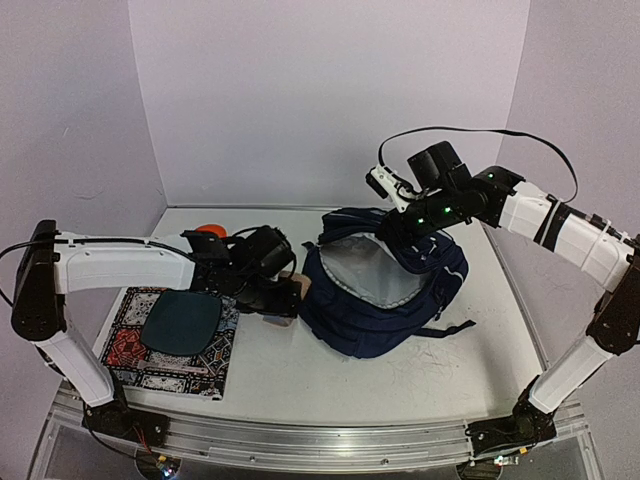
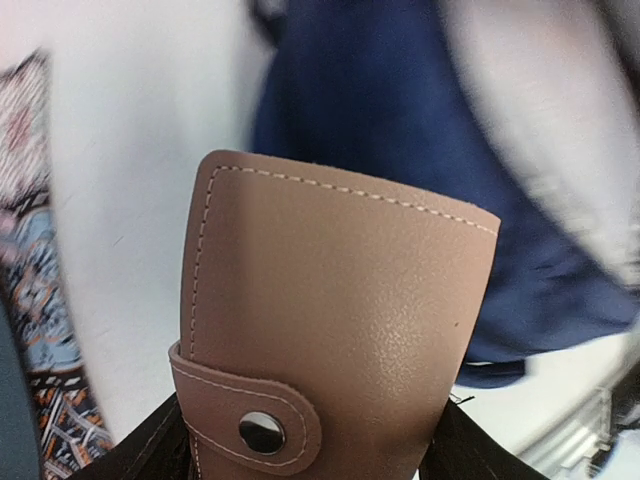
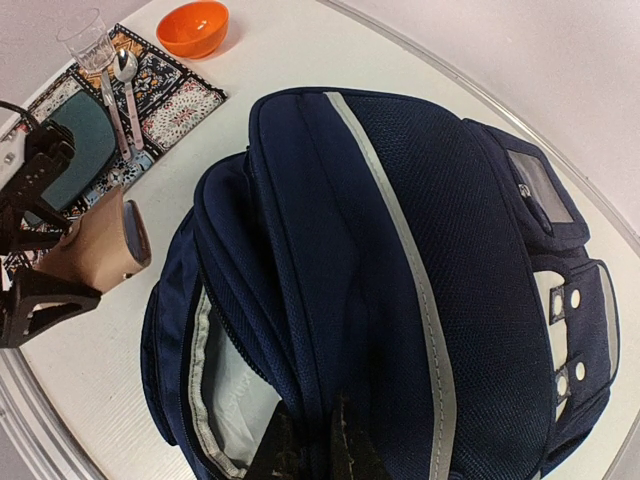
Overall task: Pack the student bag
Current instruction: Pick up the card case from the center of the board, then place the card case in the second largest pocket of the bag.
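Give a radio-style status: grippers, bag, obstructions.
Left gripper shut on tan wallet. Right gripper pinching student bag rim, mouth open. Nothing seen blocking it.

The backpack [image 3: 400, 250] is matt navy cloth with a mesh weave. The wallet [image 2: 330, 320] looks like smooth tan leather, faintly grained, with a shiny metal snap [image 2: 262, 432]. The bowl [image 3: 193, 25] is glossy orange plastic; the spoon [image 3: 125, 66] polished metal.

On the white table [image 1: 400, 390] you see a patterned placemat [image 1: 190, 372] with a dark teal plate [image 1: 182, 322] lying on it. A spoon [image 3: 128, 80] lies on the mat just beside the plate, and a clear glass [image 3: 88, 40] stands upright at its corner. An orange bowl [image 3: 193, 27] sits on the table near that corner, off the mat. A tan leather wallet [image 2: 330, 330] with a snap button stands upright
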